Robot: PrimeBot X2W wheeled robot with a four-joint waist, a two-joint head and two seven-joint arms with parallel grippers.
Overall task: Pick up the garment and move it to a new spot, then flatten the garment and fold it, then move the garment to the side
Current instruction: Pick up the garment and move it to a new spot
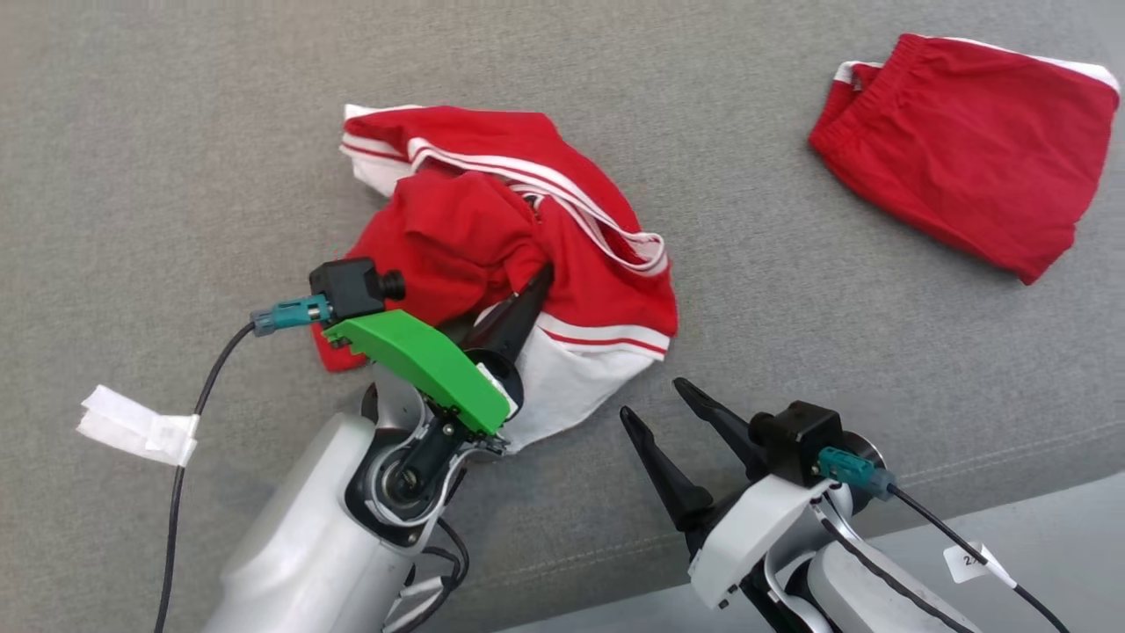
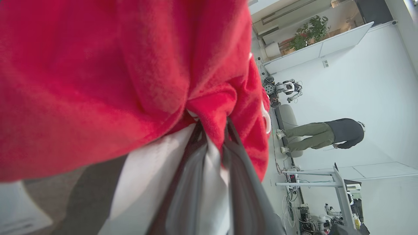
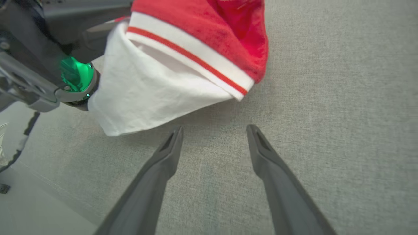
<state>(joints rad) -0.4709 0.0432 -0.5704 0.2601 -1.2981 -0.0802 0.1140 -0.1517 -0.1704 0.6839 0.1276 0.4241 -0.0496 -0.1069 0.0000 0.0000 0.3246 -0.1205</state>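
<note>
Left gripper (image 1: 538,283) clamped tight on bunched red-and-white cloth garment (image 1: 457,229), on grey woven fabric surface (image 1: 835,308). Right gripper (image 1: 653,398) spread wide, nothing in it.

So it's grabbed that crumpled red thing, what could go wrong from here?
1. The left end effector pinches only a small bunched fold of the garment, so the cloth might slip out while being carried.
2. The garment is crumpled in layers; it could come up as a wad, harder to flatten.
3. Red shorts lie farther right; the garment could be dropped onto them.
</note>
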